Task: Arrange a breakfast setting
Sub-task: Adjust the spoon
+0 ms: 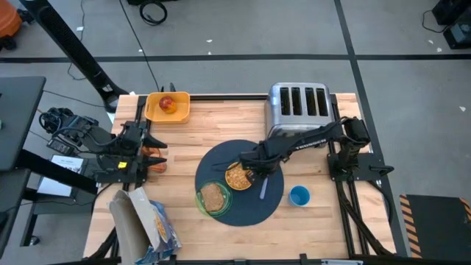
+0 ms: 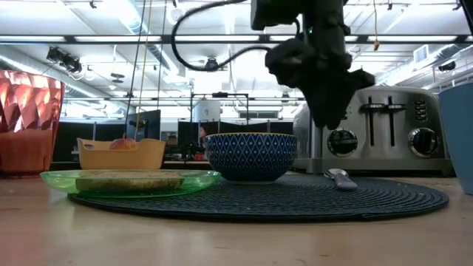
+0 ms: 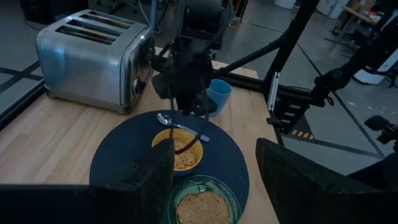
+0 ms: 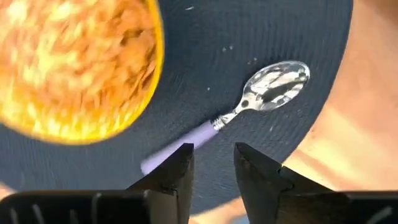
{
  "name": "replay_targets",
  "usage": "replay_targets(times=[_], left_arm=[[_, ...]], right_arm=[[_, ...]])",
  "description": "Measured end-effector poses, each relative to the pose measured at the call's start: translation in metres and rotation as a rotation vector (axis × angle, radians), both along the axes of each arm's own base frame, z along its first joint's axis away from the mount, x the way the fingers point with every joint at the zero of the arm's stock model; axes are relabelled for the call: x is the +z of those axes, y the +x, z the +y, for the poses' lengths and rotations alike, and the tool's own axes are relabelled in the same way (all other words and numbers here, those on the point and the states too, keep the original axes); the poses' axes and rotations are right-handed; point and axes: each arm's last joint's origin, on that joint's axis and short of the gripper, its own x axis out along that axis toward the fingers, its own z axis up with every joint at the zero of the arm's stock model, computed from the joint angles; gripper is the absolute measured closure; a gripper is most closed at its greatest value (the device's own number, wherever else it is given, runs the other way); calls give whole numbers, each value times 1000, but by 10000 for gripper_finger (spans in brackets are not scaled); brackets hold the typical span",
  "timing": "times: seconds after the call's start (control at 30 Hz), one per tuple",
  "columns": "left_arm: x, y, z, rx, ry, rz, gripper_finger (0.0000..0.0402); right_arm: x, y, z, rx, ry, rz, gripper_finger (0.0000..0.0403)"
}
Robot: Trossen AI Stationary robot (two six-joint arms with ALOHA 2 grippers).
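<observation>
Dark blue-grey mat (image 1: 246, 202), green plate (image 1: 202, 202), blue cup (image 1: 299, 195), bowl (image 2: 250, 156) blue-and-white diamond-patterned outside, yellow inside.

Even overhead lighting in high view. Low view backlit by ceiling strips; right gripper (image 2: 325, 111) silhouetted. Right wrist view blurred; glare on spoon (image 4: 264, 93).

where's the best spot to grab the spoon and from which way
Take the spoon by its thin lilac handle, from straight above. It lies flat on the mat beside the bowl, so the right pincer should probably straddle the handle crosswise, clear of the wide, rounded scoop.
</observation>
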Motion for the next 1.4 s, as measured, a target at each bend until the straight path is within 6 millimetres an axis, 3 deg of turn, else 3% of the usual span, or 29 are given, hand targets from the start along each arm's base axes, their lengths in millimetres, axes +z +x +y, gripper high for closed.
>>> replay_targets(times=[0.23, 0.63, 0.93, 1.4], left_arm=[[0, 0, 0, -1, 3, 3, 171], [-1, 0, -1, -38, 24, 9, 171], [-1, -2, 0, -40, 31, 13, 171], [-1, -7, 3, -39, 30, 13, 171]], right_arm=[[-25, -7, -3, -294, 33, 38, 264], [-63, -15, -11, -563, 99, 7, 268], [-72, -19, -15, -595, 97, -5, 271], [-74, -20, -14, -548, 116, -3, 320]])
